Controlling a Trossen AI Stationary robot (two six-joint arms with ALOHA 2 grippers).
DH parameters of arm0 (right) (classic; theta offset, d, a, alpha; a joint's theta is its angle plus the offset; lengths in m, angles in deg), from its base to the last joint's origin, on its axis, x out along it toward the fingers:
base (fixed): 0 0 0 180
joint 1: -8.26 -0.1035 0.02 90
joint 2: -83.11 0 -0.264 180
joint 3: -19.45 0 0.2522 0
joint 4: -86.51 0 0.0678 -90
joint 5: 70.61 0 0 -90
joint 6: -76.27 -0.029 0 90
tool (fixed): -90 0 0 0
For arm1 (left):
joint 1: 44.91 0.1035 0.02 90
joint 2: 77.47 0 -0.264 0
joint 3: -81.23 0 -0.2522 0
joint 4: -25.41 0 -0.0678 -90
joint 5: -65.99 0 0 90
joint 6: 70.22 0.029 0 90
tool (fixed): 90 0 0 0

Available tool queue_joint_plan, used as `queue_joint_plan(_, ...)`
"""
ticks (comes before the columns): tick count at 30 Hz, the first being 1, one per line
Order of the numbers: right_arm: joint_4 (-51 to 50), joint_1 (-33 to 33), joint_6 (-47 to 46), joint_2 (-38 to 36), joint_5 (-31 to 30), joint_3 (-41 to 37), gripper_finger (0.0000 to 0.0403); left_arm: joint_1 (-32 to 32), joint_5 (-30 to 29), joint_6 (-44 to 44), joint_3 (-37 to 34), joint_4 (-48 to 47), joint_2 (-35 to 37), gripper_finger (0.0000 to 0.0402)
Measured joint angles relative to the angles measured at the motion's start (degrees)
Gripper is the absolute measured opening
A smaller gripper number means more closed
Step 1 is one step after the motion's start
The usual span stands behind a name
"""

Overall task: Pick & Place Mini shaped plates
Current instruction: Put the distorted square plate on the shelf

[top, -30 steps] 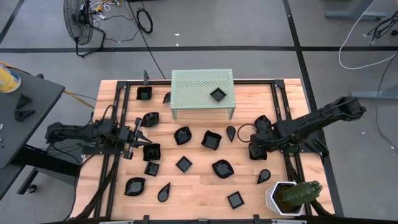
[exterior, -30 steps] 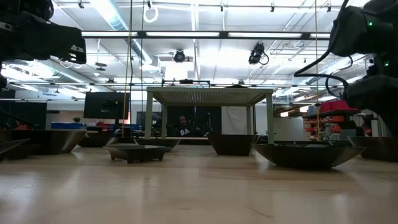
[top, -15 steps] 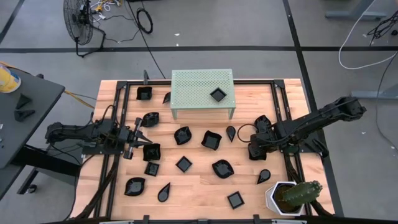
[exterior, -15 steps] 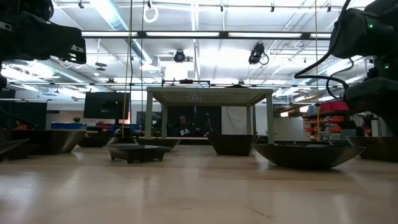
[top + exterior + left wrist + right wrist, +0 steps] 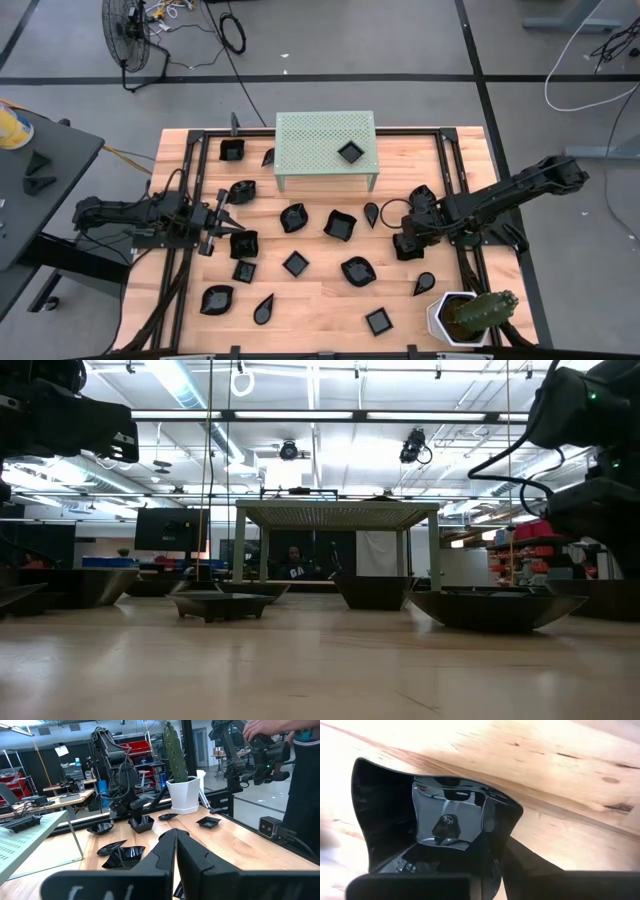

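Several glossy black mini shaped plates (image 5: 340,224) lie spread over the wooden table (image 5: 320,300); one more (image 5: 350,152) sits on top of the pale green perforated stand (image 5: 325,140). My right gripper (image 5: 405,243) points steeply down at the right side, shut on a wavy-rimmed square plate (image 5: 445,820) that rests on the wood. My left gripper (image 5: 175,835) stands shut and level above the table's left side (image 5: 224,220), holding nothing, beside a plate (image 5: 243,243). My right gripper pinches one side wall of the plate at its rim (image 5: 501,817), one finger inside the dish and the other finger (image 5: 532,864) outside it. The fingers come from above, pointing down. The plate's underside rests on the table.
A white hexagonal pot with a cactus (image 5: 467,315) stands at the near right corner. Black frame rails (image 5: 455,170) run along the table's sides. Beyond the table, in the left wrist view, a person (image 5: 300,775) holds a device.
My right gripper has stayed over the plate and tipped slightly; the plate under it has shifted a little toward the table's left and remains on the wood.
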Motion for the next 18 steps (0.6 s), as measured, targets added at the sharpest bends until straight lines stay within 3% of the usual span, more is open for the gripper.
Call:
queue_joint_plan(10,0.8,0.0,0.0,0.0,-0.6,0.0,0.0009,0.0,0.0,0.0,0.0,0.0,0.0,0.0023)
queue_joint_plan(18,1.1,0.0,0.0,0.0,-0.7,0.0,0.0006,0.0,0.0,0.0,0.0,0.0,0.0,0.0023)
